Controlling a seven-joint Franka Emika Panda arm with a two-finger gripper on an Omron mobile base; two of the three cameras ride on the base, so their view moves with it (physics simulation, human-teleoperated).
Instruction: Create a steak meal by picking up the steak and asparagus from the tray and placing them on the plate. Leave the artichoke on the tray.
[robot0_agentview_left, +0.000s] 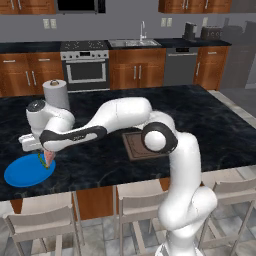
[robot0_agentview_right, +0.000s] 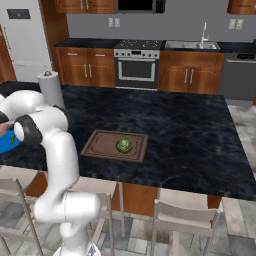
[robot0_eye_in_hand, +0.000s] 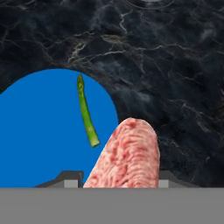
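My gripper (robot0_eye_in_hand: 119, 180) is shut on the steak (robot0_eye_in_hand: 131, 155), a pinkish-red slab that sticks out between the fingertips (robot0_eye_in_hand: 70, 177). It hangs just above the right rim of the blue plate (robot0_eye_in_hand: 39, 131), partly over the dark counter. The thin green asparagus (robot0_eye_in_hand: 86, 111) lies on the plate, left of the steak. From the left base view the gripper (robot0_agentview_left: 47, 159) with the steak (robot0_agentview_left: 49, 157) hovers low over the plate (robot0_agentview_left: 22, 172) at the counter's front left. The artichoke (robot0_agentview_right: 123, 145) sits on the wooden tray (robot0_agentview_right: 100, 145) mid-counter.
A paper towel roll (robot0_agentview_left: 56, 93) stands behind the plate, close to the arm's wrist. Stools (robot0_agentview_left: 42, 225) line the island's near edge. The tray (robot0_agentview_left: 131, 145) is partly hidden by the elbow. Stove and cabinets run along the far wall.
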